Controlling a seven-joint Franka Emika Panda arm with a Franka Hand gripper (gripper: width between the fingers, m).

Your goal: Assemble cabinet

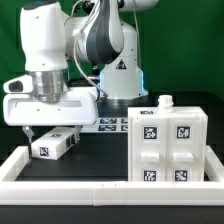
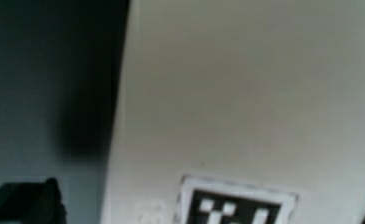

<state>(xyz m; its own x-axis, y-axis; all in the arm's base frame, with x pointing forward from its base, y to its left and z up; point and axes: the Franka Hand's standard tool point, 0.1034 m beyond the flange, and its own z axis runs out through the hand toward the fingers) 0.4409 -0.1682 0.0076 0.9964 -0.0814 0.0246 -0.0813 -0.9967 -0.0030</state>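
Your main risk here is a skewed grab. The small drawer block point(image 1: 55, 146) lies at an angle on the bench point(image 1: 100, 165), so closing could catch a corner, twist the block or shove it toward the border rail point(image 1: 100, 190). The cabinet shell point(image 1: 165, 140) stands well apart, at the exterior view's right. Your end effector point(image 1: 52, 132) hangs just over the block, spread wide and holding nothing.

Your arm point(image 1: 95, 35) rises from its base near the middle of the exterior view, folds over and comes down toward 9 o'clock. The wrist point(image 1: 45, 60) stands upright and the hand point(image 1: 50, 128) points straight down, jaws spread wide. The wrist view shows one dark fingertip point(image 2: 28, 202).
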